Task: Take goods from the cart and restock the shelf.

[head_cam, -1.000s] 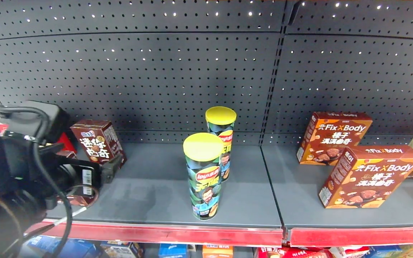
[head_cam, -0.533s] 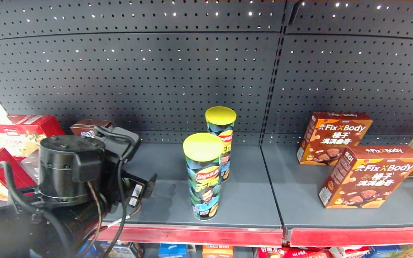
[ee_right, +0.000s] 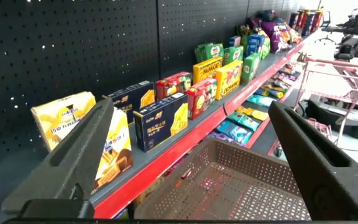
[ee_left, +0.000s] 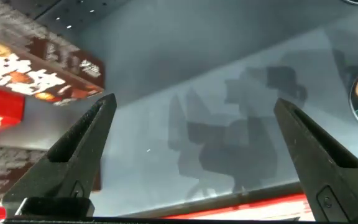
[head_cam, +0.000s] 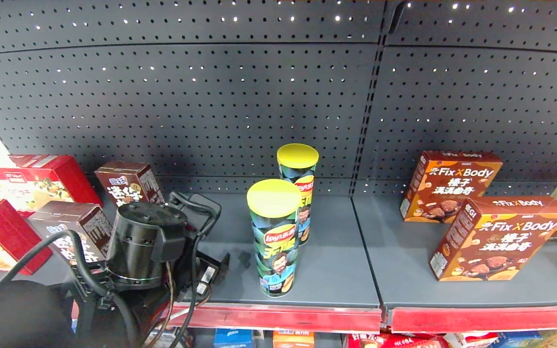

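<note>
Left gripper (ee_left: 194,104), fingers spread and empty, low at shelf (head_cam: 336,261) edge just left of front chip can (head_cam: 274,237). Second can (head_cam: 298,188) just behind it; brown boxes (head_cam: 131,182) farther left. Right gripper (ee_right: 192,106) likewise spread, empty, above cart basket (ee_right: 229,186). Restocking judged partway: next item not yet picked.

Front can (head_cam: 274,237) before rear can (head_cam: 298,188) on shelf (head_cam: 336,263); boxes (head_cam: 493,237) either side.

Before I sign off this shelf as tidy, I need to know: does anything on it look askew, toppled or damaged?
Nothing looks toppled or damaged. The front chip can and rear chip can stand upright. The one oddity is the front brown cookie box, which seems turned at an angle to the shelf edge rather than squared to it.
</note>
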Motion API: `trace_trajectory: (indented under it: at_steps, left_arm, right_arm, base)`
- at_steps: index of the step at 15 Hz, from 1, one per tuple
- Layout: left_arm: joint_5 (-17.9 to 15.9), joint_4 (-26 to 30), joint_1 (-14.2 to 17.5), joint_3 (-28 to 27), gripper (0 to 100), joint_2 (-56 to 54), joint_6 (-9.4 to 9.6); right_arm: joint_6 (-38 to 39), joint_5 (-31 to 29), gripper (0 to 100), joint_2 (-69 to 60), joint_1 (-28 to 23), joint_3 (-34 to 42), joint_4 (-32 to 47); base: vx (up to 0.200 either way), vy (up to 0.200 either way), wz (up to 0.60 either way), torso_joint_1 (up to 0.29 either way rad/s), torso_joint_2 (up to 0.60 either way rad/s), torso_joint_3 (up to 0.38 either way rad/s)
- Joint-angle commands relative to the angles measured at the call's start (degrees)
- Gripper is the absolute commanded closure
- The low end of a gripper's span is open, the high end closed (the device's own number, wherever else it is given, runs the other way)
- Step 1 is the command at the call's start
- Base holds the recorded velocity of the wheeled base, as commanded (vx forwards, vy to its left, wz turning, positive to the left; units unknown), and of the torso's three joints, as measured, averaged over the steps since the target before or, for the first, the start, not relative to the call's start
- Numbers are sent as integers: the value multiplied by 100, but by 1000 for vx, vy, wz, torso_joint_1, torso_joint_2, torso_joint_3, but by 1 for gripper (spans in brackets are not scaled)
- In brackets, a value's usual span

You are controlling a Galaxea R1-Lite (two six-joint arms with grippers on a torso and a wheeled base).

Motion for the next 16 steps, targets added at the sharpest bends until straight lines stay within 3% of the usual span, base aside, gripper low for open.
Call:
trace_trajectory:
  at_steps: [1, 3, 6, 8, 16]
  left_arm:
    - [-6, -98, -24, -56, 0, 236, 109]
    - [-6, -318, -24, -82, 0, 429, 267]
    - [-85, -362, -24, -319, 0, 579, 258]
    - [-375, -362, -33, -469, 0, 649, 250]
    - [-384, -485, -120, -706, 0, 1027, 267]
  right_arm:
    - [1, 1, 0, 18, 3, 5, -3]
    - [1, 1, 0, -52, 47, 5, 6]
    - [1, 1, 0, -289, 64, 5, 384]
    - [1, 1, 0, -579, 64, -4, 797]
    - [1, 1, 0, -632, 108, -4, 859]
  base:
    - [0, 0, 0, 0, 0, 0]
    - [0, 0, 0, 0, 0, 0]
    - [0, 0, 0, 0, 0, 0]
    - [0, 0, 0, 0, 0, 0]
    - [0, 0, 0, 0, 0, 0]
